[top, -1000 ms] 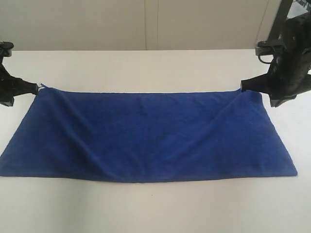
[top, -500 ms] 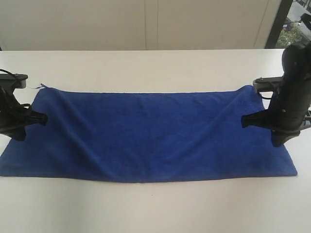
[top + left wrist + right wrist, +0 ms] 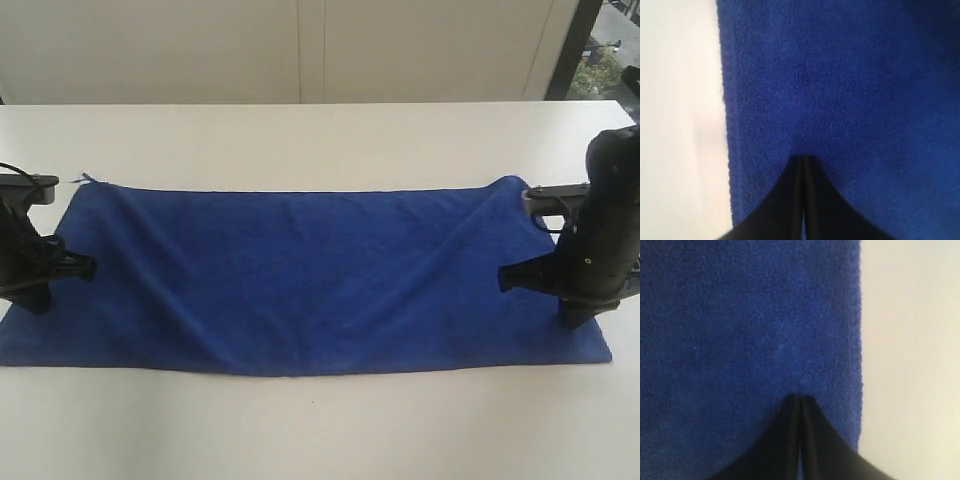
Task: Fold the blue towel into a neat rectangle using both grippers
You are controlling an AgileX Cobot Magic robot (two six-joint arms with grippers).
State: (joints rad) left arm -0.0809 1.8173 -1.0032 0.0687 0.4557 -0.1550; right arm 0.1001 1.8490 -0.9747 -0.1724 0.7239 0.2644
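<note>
The white worktop (image 3: 320,140) is carrying the blue towel (image 3: 300,270), which is lying spread flat and unfolded, its long side running from one hand to the other.

**Change noted:** a second ago both hands were sitting at the towel's two far corners. They are now standing about halfway along the short edges, having travelled toward the near side. The far corners are lying down on the worktop and the cloth's outline is showing almost no shift, so you are carrying nothing with you.

**Judgement:** no fold is made yet. You are repositioning, probably heading for the near corners or for a fresh pinch on the short edges, and the whole fold is lying ahead.

**Pose:**
- Your left hand (image 3: 88,267) is pointing almost straight down just inside one short edge, low over the cloth, fingers pressed together and empty.
- Your right hand (image 3: 505,280) is mirroring it at the opposite edge, fingers likewise together and gripping nothing.

In each wrist view the joined tips are sitting over terry just inside the stitched hem (image 3: 729,100), with bare worktop lying just outboard of it. Whether the tips are touching the pile or hanging just above it, I cannot tell.

The loose thread (image 3: 88,178) is trailing from the far corner, off to the side of your left hand and clear of its tips.
</note>
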